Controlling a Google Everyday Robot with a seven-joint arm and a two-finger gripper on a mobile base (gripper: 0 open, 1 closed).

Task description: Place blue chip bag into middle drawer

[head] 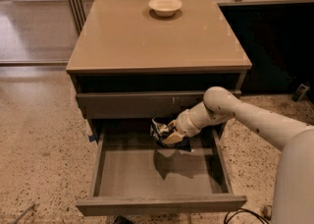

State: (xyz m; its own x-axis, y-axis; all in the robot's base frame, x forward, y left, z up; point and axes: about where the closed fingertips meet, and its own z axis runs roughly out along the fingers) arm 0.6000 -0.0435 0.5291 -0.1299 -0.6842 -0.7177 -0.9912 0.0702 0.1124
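Note:
The middle drawer [157, 204] is pulled out wide below the cabinet, with a flat grey inside. The blue chip bag [159, 132] is a crinkled dark-blue bag with white print, held above the drawer's back part, near the middle. My gripper [169, 134] reaches in from the right on a white arm and is shut on the bag. The bag casts a shadow on the drawer floor beneath it, so it hangs clear of the floor.
A white bowl [165, 5] stands at the back of the tan cabinet top [147, 41]. A shut grey drawer front with pale scratch marks [142, 104] sits above the open drawer. Speckled floor surrounds the cabinet; a dark cable [240, 215] lies at bottom right.

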